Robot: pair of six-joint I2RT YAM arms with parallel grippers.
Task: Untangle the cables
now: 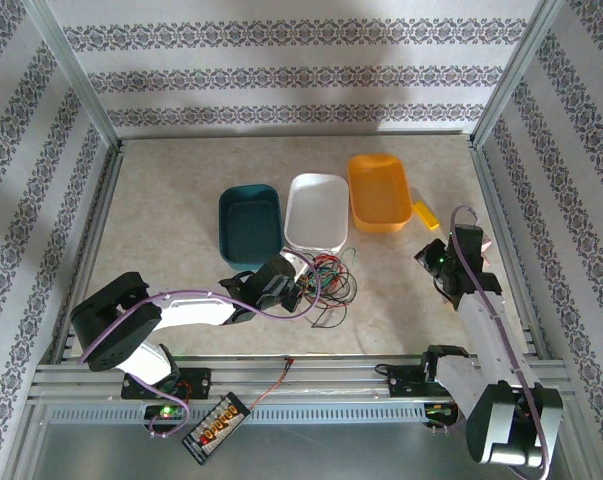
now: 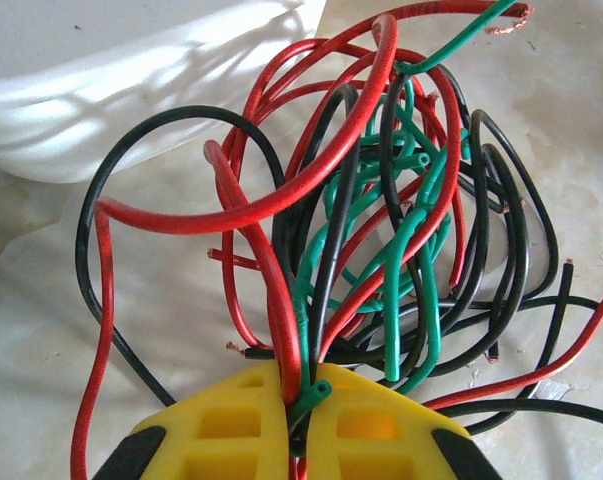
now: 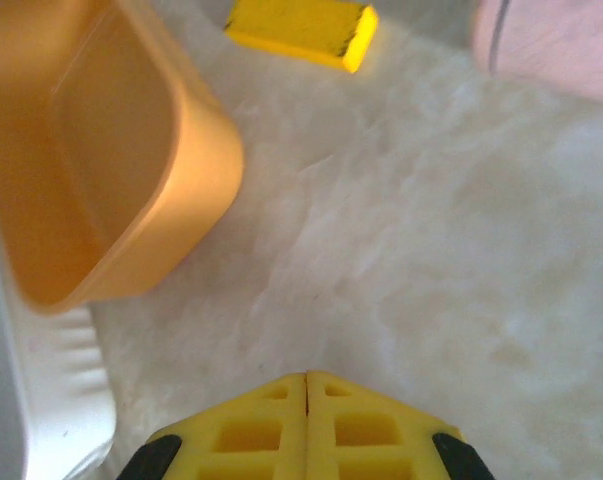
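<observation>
My left pincer [image 2: 299,385] is clenched on the cables [image 2: 381,230], a tangle of thin red, black and green flexible wires. 1 red and 1 green strand are nipped together in the seam between its yellow pads. The tangle lies on the pale stone-patterned bench [image 1: 181,220] at the centre of the top view, touching the lower edge of the white plastic tray [image 1: 316,210].

The risk, as I judge it: with 2 strands caught and not 1, a pull could drag the whole knot along or cinch its loops tighter. Nothing pins the far side, because my right pincer [image 3: 306,378] hangs clenched on nothing at the right of the top view.

Counted:
- 3 trays: the white one, 1 teal plastic tray [image 1: 249,222] and 1 orange plastic tray [image 1: 378,190]
- 1 small yellow block [image 3: 301,32]
- 3 wire colours; the strands overlap too much for me to count
</observation>
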